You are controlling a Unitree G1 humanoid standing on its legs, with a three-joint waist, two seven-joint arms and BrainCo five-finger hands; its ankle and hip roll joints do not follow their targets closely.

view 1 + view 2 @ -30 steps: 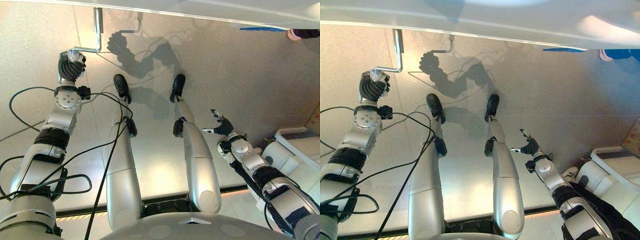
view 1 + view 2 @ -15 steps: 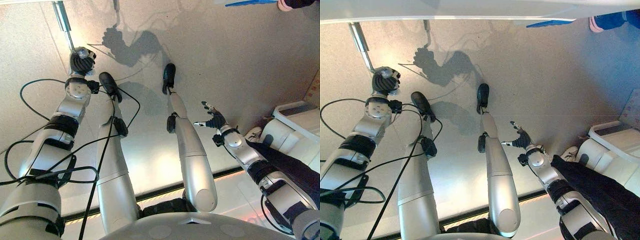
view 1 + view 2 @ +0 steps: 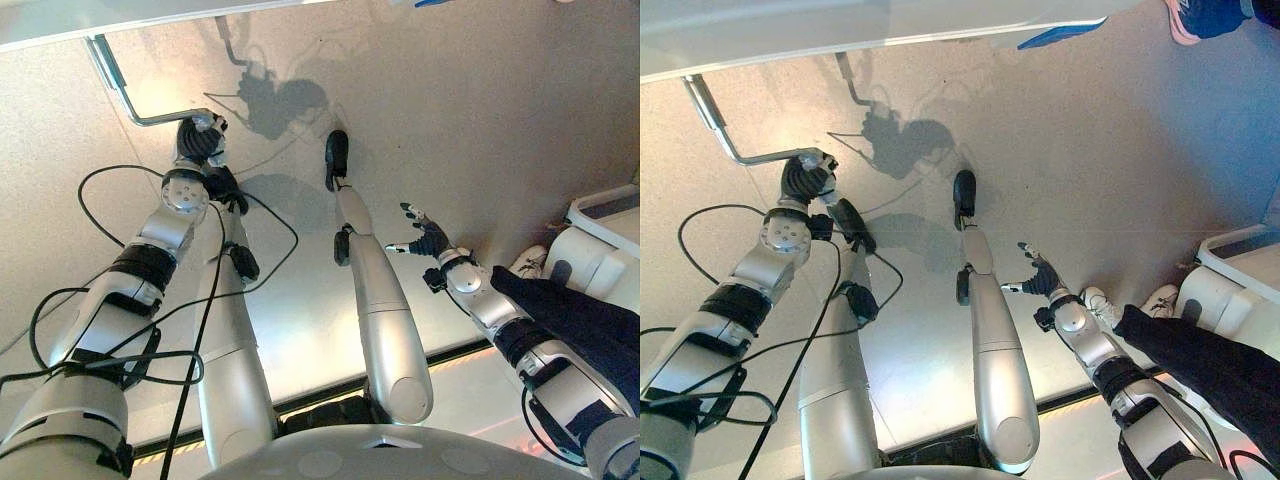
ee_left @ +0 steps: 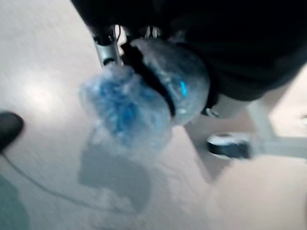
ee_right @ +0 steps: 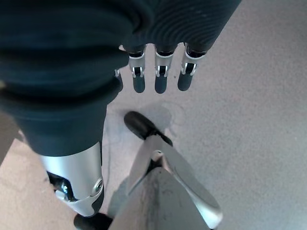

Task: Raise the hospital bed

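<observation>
The bed's pale edge (image 3: 100, 22) runs along the top of both eye views. From it hangs a bent metal crank (image 3: 122, 92), whose arm leads right to a grip wrapped in clear bluish plastic (image 4: 129, 105). My left hand (image 3: 200, 140) is shut on that grip, fingers curled round it. My right hand (image 3: 425, 240) hovers low at the right, away from the bed, its fingers (image 5: 156, 79) straight and holding nothing.
White equipment (image 3: 610, 215) stands on the floor at the right, with dark cloth (image 3: 580, 320) and white shoes (image 3: 1160, 298) beside it. A person's shoe (image 3: 1185, 20) and a blue strip (image 3: 1050, 35) lie by the bed's far end. A bed caster (image 4: 228, 146) sits behind the crank.
The crank has turned: my left hand, still shut on the grip, has swung from left of the shaft to its right. The camera has shifted too. My right hand stays put.
</observation>
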